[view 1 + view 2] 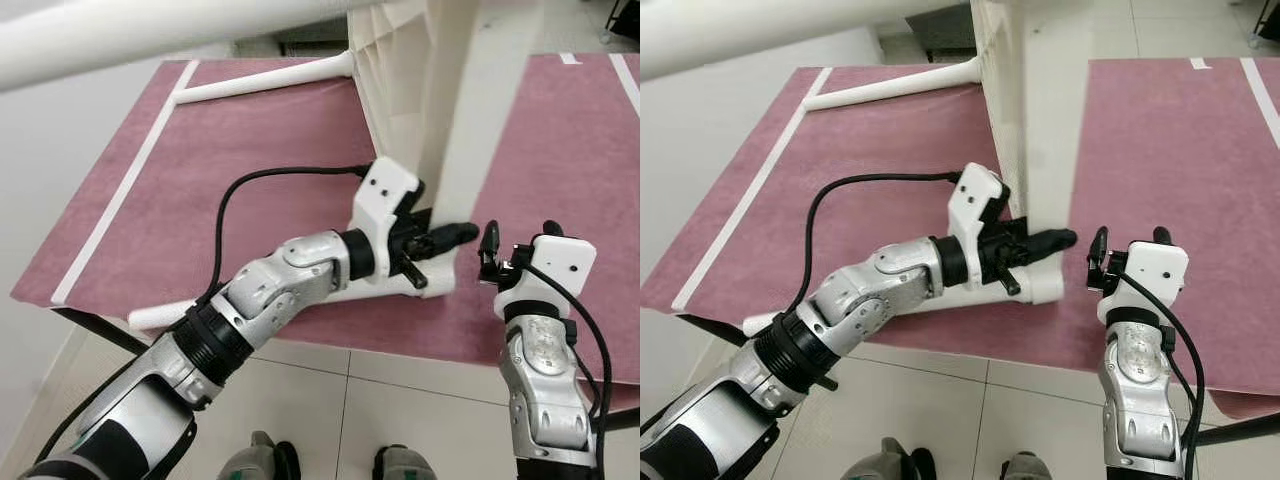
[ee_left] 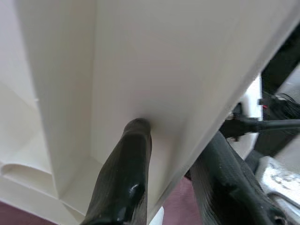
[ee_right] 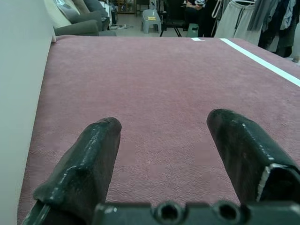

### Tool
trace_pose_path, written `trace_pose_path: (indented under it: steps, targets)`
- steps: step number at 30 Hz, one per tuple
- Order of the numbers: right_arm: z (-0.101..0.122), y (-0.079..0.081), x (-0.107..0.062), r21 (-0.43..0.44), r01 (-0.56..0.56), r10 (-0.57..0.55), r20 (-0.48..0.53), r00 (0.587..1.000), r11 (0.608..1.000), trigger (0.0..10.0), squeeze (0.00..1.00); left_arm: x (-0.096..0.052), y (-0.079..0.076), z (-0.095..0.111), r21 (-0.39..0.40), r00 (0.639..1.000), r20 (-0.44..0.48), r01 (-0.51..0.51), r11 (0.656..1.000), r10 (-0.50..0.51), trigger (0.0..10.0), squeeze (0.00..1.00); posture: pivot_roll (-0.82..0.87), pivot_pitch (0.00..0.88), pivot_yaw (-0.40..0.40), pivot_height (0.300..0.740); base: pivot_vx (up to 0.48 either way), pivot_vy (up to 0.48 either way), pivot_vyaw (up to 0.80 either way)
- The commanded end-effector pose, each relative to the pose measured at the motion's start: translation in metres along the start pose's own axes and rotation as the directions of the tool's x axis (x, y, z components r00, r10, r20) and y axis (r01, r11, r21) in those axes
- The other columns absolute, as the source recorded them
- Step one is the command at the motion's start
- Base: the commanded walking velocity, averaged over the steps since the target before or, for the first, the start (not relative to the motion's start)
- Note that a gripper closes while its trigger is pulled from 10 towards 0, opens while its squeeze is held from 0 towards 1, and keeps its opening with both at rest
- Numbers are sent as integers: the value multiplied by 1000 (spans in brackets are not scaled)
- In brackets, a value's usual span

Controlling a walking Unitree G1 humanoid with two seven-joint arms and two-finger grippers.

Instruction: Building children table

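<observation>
Left gripper [image 1: 440, 240] jaws pinching upright white table panel [image 1: 455, 120], right gripper [image 1: 520, 245] jaws spread, empty; thin-edge hold may slip, toppling panel.

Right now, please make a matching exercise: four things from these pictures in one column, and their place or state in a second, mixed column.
Things:
1. left hand
2. right hand
3. white table leg
4. maroon mat

States:
A. attached to the panel at the far side of the mat
B. open, holding nothing
C. gripping the edge of the upright white table panel
D. spread under the parts, with white stripes

Pairs: 1-C, 2-B, 3-A, 4-D
</observation>
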State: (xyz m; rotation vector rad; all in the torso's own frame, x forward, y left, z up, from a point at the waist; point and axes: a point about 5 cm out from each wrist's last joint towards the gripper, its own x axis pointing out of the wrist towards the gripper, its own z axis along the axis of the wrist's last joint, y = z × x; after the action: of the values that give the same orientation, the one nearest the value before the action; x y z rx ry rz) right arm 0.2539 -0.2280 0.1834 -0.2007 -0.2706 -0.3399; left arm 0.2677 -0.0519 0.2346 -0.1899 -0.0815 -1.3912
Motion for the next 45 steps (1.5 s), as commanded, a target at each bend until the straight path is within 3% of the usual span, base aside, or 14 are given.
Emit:
trace_pose_path:
  steps: [1, 5, 10, 12, 17, 18, 20, 21, 22, 28, 30, 31, 41, 45]
  targets:
    - [-1, 2, -3, -1, -1, 1, -9, 1000, 1000, 10000, 0, -16, -64, 16, 76, 458, -1, 886, 456, -889, 10000, 0, -281, 155, 171, 740, 0, 0, 0]
    - [-1, 2, -4, 0, 3, -3, -11, 1000, 1000, 10000, 0, -19, -66, 15, 55, 417, -13, 908, 416, -909, 10000, 0, -281, 156, 172, 740, 0, 0, 0]
    - [-1, 3, -4, 1, 3, -3, -13, 1000, 1000, 10000, 0, -19, -65, 15, 55, 413, -24, 910, 412, -910, 10000, 0, -279, 156, 171, 740, 0, 0, 0]
    - [-1, 3, -3, 1, 1, -1, -12, 1000, 1000, 10000, 0, -14, -58, 17, 78, 479, -26, 876, 476, -878, 10000, 0, -278, 156, 169, 740, 0, 0, 0]
    - [-1, 3, -3, 1, 1, -1, -12, 1000, 1000, 10000, 0, -13, -54, 14, 97, 529, -46, 847, 523, -847, 10000, 0, -276, 156, 167, 740, 0, 0, 0]
    - [-1, 3, -3, 1, -1, 1, -12, 1000, 1000, 10000, 0, -13, -51, 12, 99, 565, -44, 823, 560, -824, 10000, 0, -272, 155, 163, 740, 0, 0, 0]
    - [-1, 3, -3, 1, -2, 2, -13, 1000, 1000, 10000, 0, -13, -49, 11, 98, 589, -42, 806, 583, -807, 10000, 0, -272, 155, 163, 740, 0, 0, 0]
    - [-1, 4, -3, 1, -4, 4, -13, 1000, 1000, 10000, 0, -13, -46, 9, 93, 617, -41, 785, 612, -786, 10000, 1000, -265, 154, 157, 740, 0, 0, 0]
    - [-1, 4, -2, 1, -7, 7, -12, 1000, 1000, 10000, 0, -14, -43, 7, 88, 641, -40, 766, 637, -766, 10000, 1000, -260, 153, 153, 740, 0, 0, 0]
    - [-1, 5, -1, 3, -13, 13, -11, 1000, 1000, 10000, 0, -17, -40, 5, 83, 674, -36, 737, 670, -737, 10000, 1000, -255, 151, 150, 740, 0, 0, 0]
    - [-1, 6, 0, 4, -19, 19, -10, 1000, 1000, 10000, 0, -21, -36, 3, 85, 709, -23, 704, 705, -705, 10000, 1000, -248, 148, 146, 740, 0, 0, 0]
    - [-1, 6, 1, 4, -22, 22, -10, 1000, 1000, 10000, 0, -24, -34, 4, 90, 726, -15, 686, 722, -688, 10000, 0, -245, 148, 144, 740, 0, 0, 0]
    - [-1, 9, 3, 6, -31, 31, -8, 999, 999, 10000, 0, -43, -26, 8, 137, 789, -19, 610, 780, -614, 10000, 0, -234, 144, 143, 740, 0, 0, 0]
    - [-1, 9, 3, 7, -33, 33, -10, 999, 999, 10000, 0, -63, -21, 7, 167, 849, -42, 525, 834, -526, 10000, 0, -223, 143, 145, 740, 0, 0, 0]
